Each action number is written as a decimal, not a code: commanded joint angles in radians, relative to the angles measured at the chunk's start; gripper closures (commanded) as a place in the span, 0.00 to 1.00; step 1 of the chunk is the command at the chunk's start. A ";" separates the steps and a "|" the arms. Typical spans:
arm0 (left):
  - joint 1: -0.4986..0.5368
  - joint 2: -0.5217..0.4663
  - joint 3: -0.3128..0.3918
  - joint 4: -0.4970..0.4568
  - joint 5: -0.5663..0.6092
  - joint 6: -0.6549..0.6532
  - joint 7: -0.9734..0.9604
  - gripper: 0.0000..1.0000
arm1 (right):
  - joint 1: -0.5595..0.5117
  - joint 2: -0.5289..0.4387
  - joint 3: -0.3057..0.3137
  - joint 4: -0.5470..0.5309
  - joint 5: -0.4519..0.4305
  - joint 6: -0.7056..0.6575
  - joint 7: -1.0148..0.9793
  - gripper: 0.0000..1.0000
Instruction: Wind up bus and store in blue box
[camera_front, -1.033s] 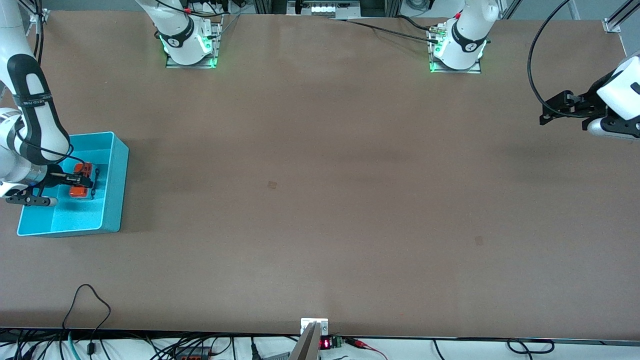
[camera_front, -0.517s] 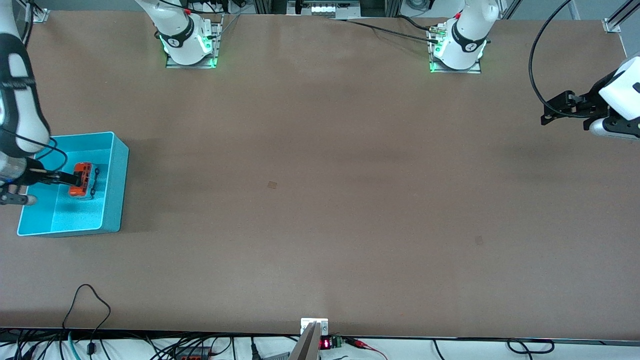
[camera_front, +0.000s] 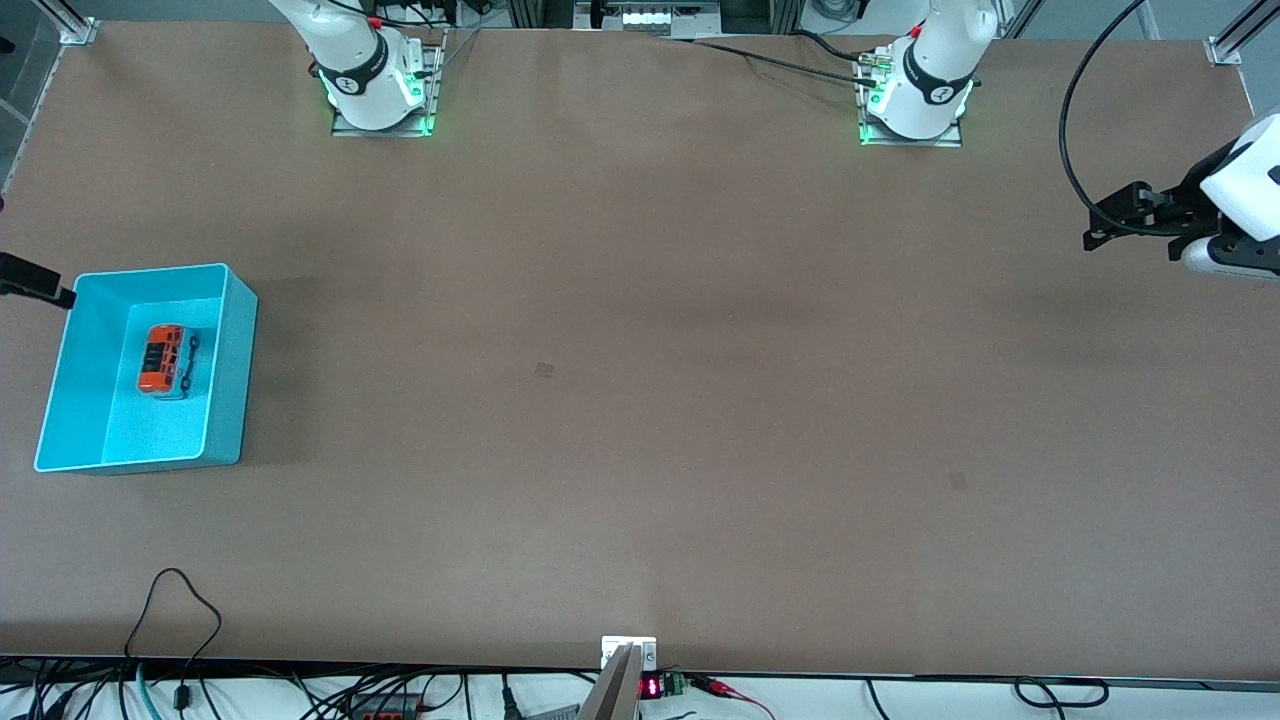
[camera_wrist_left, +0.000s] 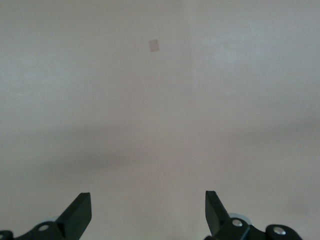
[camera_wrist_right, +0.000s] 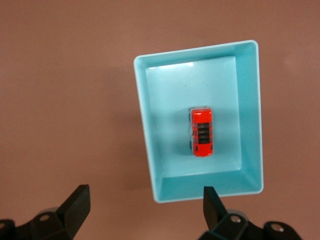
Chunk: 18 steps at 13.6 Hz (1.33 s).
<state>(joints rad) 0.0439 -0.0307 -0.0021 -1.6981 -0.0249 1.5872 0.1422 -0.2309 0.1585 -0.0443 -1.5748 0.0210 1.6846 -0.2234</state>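
No text, label or brand can be read here. A small display (camera_front: 650, 688) at the tabletop (camera_front: 640, 400) edge nearest the front camera glows red, its digits illegible.

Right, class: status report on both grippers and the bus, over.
Right gripper open, high above the blue box. Left gripper open, waiting. Bus in box, nothing obstructing.
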 joint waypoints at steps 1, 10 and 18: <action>0.008 0.015 -0.002 0.031 -0.004 -0.022 0.022 0.00 | 0.111 -0.008 -0.047 0.064 0.008 -0.083 0.123 0.00; 0.017 0.015 -0.002 0.031 -0.004 -0.022 0.023 0.00 | 0.228 -0.120 -0.158 -0.078 -0.003 0.002 0.156 0.00; 0.017 0.017 -0.001 0.031 -0.004 -0.022 0.023 0.00 | 0.255 -0.191 -0.146 -0.123 -0.036 -0.028 0.199 0.00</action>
<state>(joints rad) 0.0533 -0.0296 -0.0016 -1.6981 -0.0249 1.5871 0.1435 0.0196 0.0179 -0.1919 -1.6675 -0.0011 1.6709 -0.0436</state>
